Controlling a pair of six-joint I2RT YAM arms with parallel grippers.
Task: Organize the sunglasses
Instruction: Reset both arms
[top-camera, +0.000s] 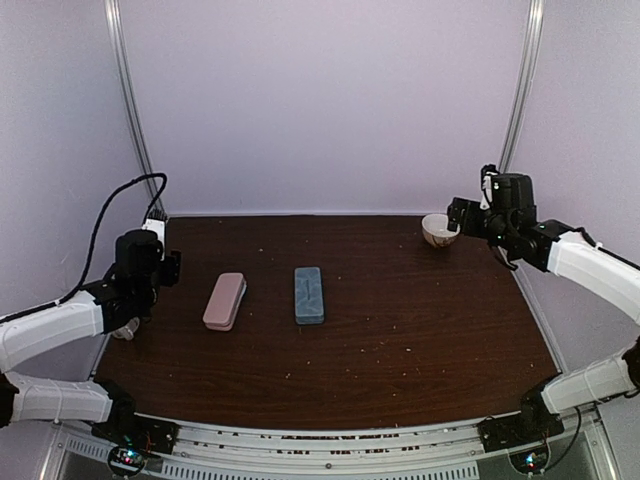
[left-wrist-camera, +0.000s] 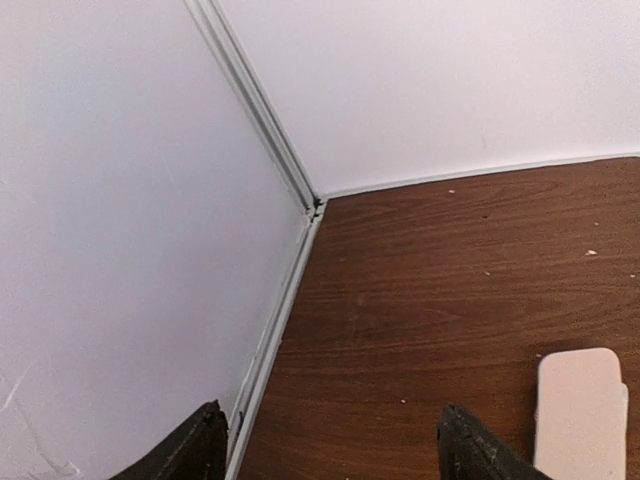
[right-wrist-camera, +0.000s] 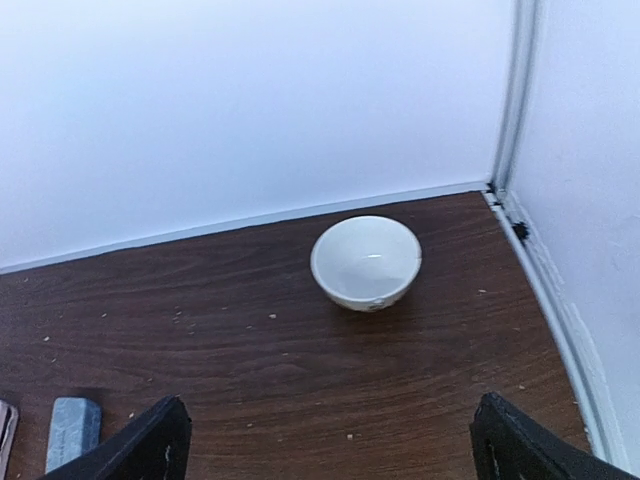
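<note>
No sunglasses show in any view. A closed pink case (top-camera: 224, 300) and a closed grey-blue case (top-camera: 309, 294) lie side by side on the brown table (top-camera: 400, 330), left of centre. My left gripper (top-camera: 166, 268) hovers at the table's left edge, just left of the pink case (left-wrist-camera: 580, 410). Its fingers are spread wide with nothing between them (left-wrist-camera: 335, 452). Over the far right corner my right gripper (top-camera: 462, 218) is open and empty (right-wrist-camera: 332, 442). It points at a white bowl (right-wrist-camera: 366, 262).
The white bowl (top-camera: 438, 230) stands near the back right corner. White walls with metal rails (left-wrist-camera: 270, 330) close the table on the left, back and right. The grey-blue case's end (right-wrist-camera: 73, 428) shows at the lower left of the right wrist view.
</note>
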